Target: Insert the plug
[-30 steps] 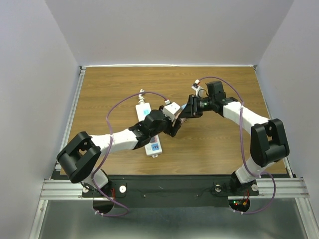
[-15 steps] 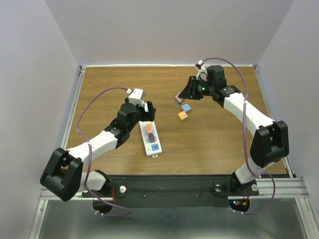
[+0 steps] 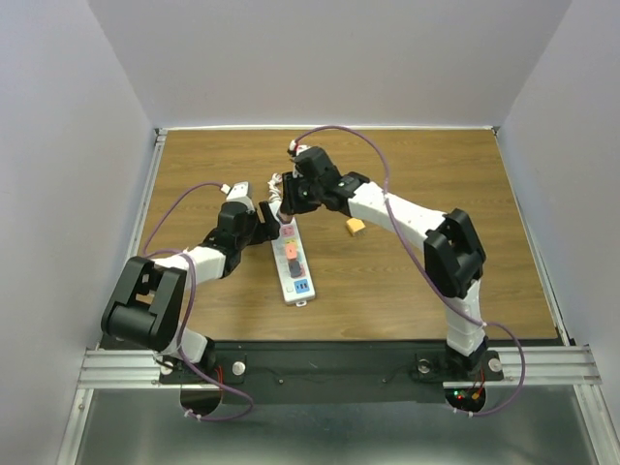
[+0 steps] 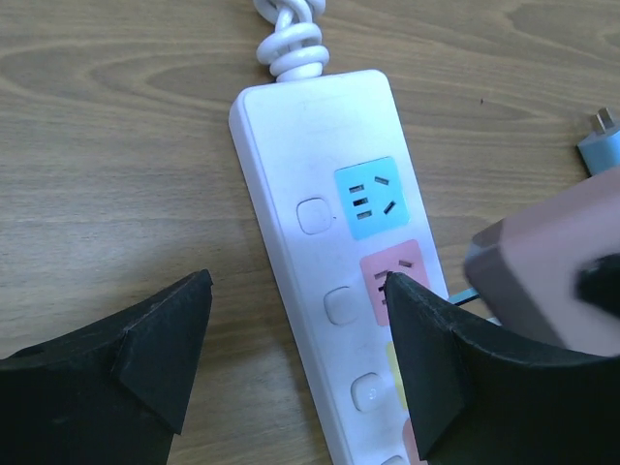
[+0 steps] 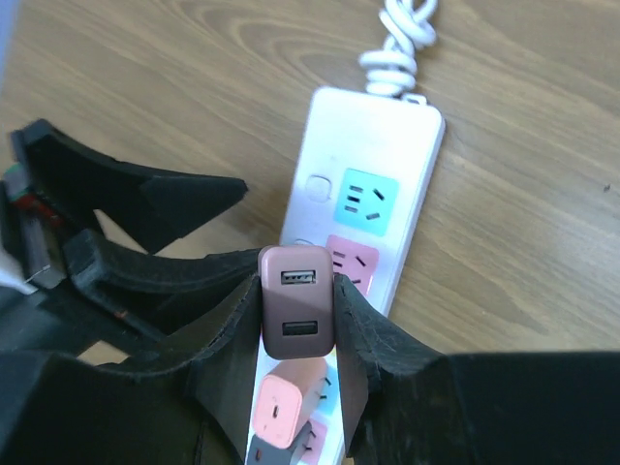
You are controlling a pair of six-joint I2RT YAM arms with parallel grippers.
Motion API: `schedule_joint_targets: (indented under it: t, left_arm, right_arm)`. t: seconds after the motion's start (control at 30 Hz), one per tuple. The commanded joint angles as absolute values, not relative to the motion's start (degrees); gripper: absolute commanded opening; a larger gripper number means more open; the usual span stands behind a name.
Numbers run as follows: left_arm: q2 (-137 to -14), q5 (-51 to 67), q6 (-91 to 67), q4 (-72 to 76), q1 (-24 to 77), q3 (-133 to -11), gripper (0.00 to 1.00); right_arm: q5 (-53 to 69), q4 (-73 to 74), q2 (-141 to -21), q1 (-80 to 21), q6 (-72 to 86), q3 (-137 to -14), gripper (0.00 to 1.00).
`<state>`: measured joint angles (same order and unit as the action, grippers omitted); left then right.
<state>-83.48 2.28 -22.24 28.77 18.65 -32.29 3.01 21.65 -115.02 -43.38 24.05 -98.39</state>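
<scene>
Right claw (image 5: 297,291): clamped on pink plug (image 5: 297,334), poised above power strip (image 5: 373,145) on worktop (image 5: 523,223). Left claw (image 4: 297,286): jaws wide apart, empty, beside strip.

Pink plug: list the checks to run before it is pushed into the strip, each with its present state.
1. Grip: right gripper shut on the dusty-pink square charger plug: ok.
2. Target: pink socket on the long white plastic power strip shows no plug: ok.
3. Prongs over the slots: cannot tell, prongs hidden.
4. Strip held: left gripper open, beside it, not clamped: not ok.
5. Plug straight in the grip: ok.
</scene>
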Motion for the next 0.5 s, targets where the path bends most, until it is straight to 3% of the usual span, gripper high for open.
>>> schedule_joint_targets:
  t: [0.0,0.33,0.47]
  left_arm:
    - [-84.99,4.48,-23.03,33.31,17.23,-33.93,0.83]
    - [-87.71,6.94,-23.47,36.04,15.03,-33.49,0.68]
    - [-87.71,7.29,-23.55,36.39,15.03,-33.4,0.66]
  right_arm:
    - [-7.29,24.69,-117.15,-45.35,25.13,-104.41,0.0]
    - [-16.34,31.8,-123.21,-49.92,28.21,-110.55,0.0]
    - [-17.66,34.8,-124.54,-51.15,29.53,-112.59,0.0]
